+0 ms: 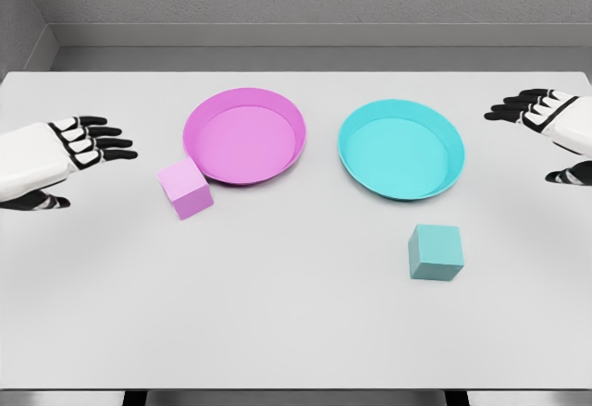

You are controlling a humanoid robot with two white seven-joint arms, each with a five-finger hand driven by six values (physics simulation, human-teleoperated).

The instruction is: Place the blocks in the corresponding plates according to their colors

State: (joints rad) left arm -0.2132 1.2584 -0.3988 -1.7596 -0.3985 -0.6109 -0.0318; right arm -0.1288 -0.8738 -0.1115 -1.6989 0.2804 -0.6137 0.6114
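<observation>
On the tabletop [296, 332], pink block [185, 188] sits turned a bit, just beside the pink plate [244, 136]. Teal block [435, 252] sits squarer, near the teal plate [401, 150]. Left hand [88, 147] and right hand [546, 124] both spread, empty, right partly cut off.

The left hand [88, 142] shows its forearm up to the picture's edge; the right hand [546, 124] is cut at the wrist.
</observation>
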